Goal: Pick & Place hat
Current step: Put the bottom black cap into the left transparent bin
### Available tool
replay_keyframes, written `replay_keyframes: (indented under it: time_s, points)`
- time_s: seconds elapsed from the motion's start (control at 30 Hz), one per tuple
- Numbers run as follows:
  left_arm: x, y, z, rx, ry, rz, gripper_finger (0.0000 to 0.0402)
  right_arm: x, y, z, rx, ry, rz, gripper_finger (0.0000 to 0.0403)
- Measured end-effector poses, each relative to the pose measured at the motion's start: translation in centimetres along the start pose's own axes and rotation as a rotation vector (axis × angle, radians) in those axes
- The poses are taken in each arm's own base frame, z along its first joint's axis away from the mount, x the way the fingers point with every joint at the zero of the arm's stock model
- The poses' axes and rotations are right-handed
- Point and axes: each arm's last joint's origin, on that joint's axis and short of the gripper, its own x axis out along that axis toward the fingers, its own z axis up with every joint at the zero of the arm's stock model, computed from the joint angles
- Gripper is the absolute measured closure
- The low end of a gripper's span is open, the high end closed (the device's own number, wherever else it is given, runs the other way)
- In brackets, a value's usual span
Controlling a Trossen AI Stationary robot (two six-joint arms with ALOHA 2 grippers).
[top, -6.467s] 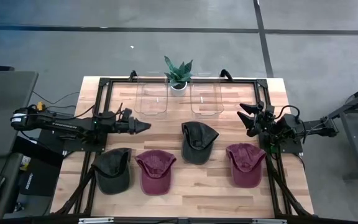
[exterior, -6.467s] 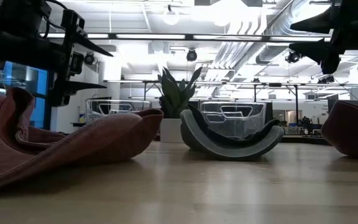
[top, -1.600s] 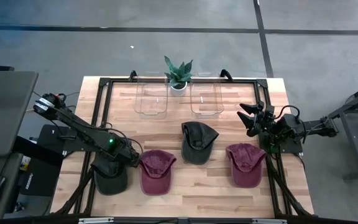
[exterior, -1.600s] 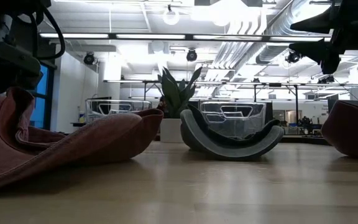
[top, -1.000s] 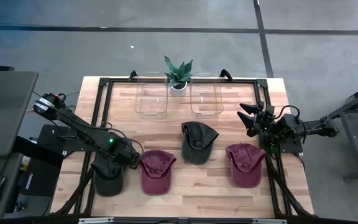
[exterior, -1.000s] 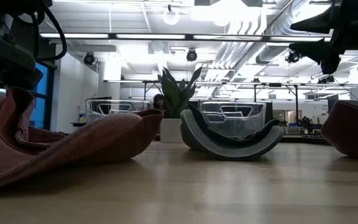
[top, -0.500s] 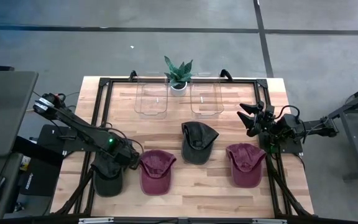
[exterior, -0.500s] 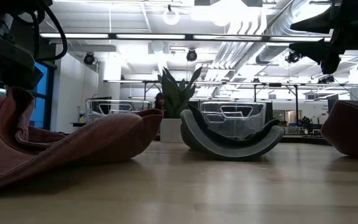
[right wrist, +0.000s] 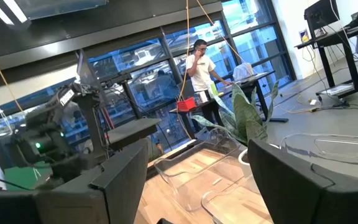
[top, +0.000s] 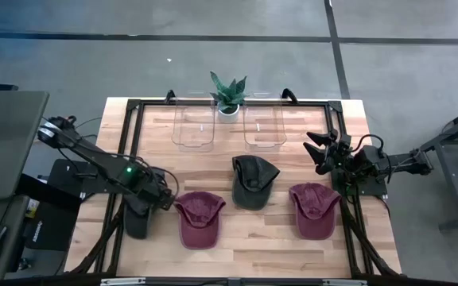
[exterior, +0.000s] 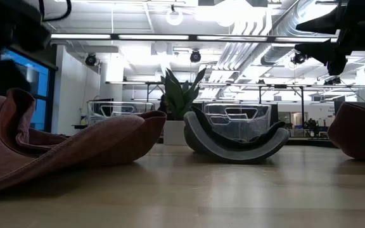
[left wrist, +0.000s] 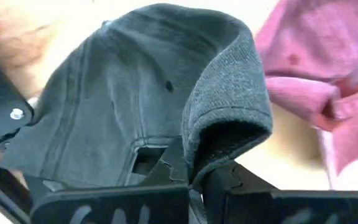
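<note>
Movement shows at the left gripper (top: 159, 200): since 0.5 s ago its arm has drawn back from the table's near edge, and the dark grey fabric cap (top: 137, 222) now shows less beneath it, at the near-left of the wooden table (top: 237, 246). Its fingers pinch the folded edge of that cap (left wrist: 160, 106) (crumpled, brim curled over) beside the maroon cap (top: 198, 218). Parked at the right edge, the right gripper (top: 318, 151) has its fingers spread wide.
</note>
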Motion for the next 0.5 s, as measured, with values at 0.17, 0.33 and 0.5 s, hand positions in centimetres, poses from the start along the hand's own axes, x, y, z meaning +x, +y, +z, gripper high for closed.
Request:
replay_keyframes:
  time_s: [0.17,0.33,0.5]
  points:
    - [-2.9,-0.2,0.1,0.000,-0.042,-0.012,0.0401,0.0,0.0,0.0,0.000,0.000,0.000,0.0132]
    - [-5.8,-0.5,0.2,0.004,-0.111,-0.032,0.0401,0.0,0.0,0.0,0.000,0.000,0.000,0.0132]
    - [-8.1,-0.5,0.4,0.012,-0.196,-0.055,0.0401,0.0,0.0,0.0,0.000,0.000,0.000,0.0132]
